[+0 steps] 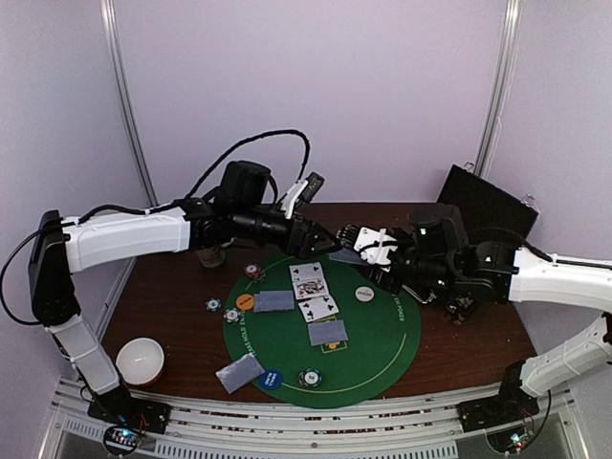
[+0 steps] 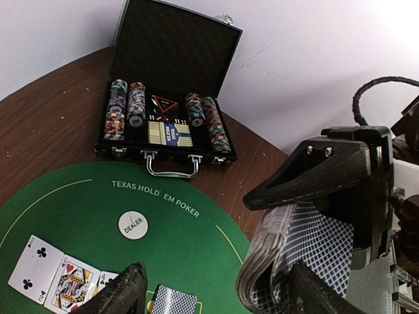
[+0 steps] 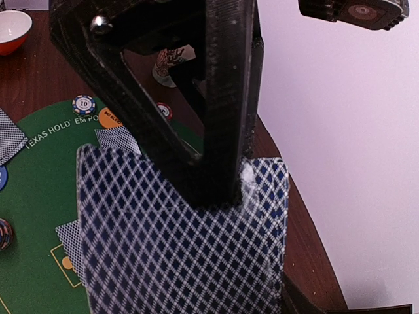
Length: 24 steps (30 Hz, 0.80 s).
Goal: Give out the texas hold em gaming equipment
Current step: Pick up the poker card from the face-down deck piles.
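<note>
The space is enclosed by pale lilac walls (image 1: 316, 86), with slim metal uprights (image 1: 129, 105) set at far left and far right. A dark brown wooden tabletop (image 1: 172, 287) is edged by a slotted metal rail (image 1: 316, 426) along its near side.

A deck (image 3: 183, 235) of blue-diamond-backed cards is held, slightly splayed, above the far side of the green mat (image 1: 382, 335). Face-up cards (image 1: 308, 280) — a two of clubs among them — lie mid-mat, with face-down cards (image 1: 273, 300) left and near of them. A white dealer disc (image 1: 364, 294) sits right, an orange disc (image 1: 245, 302) left, a blue disc (image 1: 269, 379) near. Striped chips (image 1: 232, 316) dot the left and near edges.
</note>
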### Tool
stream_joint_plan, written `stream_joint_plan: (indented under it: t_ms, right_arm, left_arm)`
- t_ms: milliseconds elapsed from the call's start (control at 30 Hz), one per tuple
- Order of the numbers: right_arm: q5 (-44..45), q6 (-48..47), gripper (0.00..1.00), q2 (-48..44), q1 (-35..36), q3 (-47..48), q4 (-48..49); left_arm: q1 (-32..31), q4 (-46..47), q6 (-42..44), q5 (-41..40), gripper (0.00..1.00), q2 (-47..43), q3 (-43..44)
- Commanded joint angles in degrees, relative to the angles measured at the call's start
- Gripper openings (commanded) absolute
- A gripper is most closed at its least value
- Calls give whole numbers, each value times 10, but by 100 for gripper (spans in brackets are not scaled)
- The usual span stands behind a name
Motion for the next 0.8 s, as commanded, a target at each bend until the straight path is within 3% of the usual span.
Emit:
stream_joint_plan:
  t_ms: [0, 167, 333, 467, 500, 767]
  right_arm:
    - [6, -10, 47, 13, 5, 20, 21]
    - [11, -8, 47, 10, 6, 19, 30]
    - [16, -10, 47, 1, 5, 11, 27]
    - [21, -8, 47, 0, 6, 8, 27]
    - [26, -7, 47, -2, 5, 8, 28]
    - [52, -3, 47, -13, 1, -12, 31]
  left_arm:
    - [4, 3, 9, 7, 76, -3, 3]
    - [5, -33, 22, -12, 62, -1, 18]
    - [13, -24, 22, -15, 28, -19, 5]
    - [12, 8, 10, 47, 16, -23, -9]
    - [13, 21, 3, 69, 0, -26, -15]
    - [26, 11, 7, 45, 0, -61, -40]
